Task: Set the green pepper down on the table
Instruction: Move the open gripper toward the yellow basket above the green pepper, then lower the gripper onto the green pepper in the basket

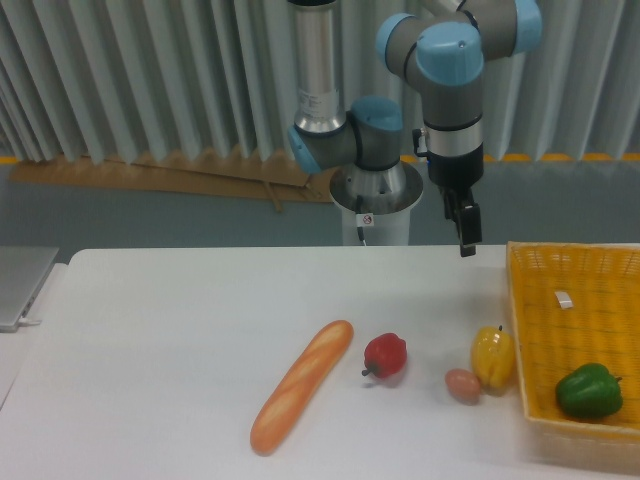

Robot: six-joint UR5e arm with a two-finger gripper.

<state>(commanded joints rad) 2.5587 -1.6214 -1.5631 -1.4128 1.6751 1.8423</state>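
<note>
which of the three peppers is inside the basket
The green pepper; it lies in the yellow basket, while the red pepper and yellow pepper sit on the white table.

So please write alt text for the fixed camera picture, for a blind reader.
A green pepper lies in a yellow basket at the right of a white table. The arm's tool hangs above the table, left of the basket, holding nothing.

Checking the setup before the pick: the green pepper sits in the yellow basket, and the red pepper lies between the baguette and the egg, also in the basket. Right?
Not quite. The camera view shows the red pepper on the table, not in the yellow basket. The green pepper is in the basket; baguette and egg flank the red one.
</note>
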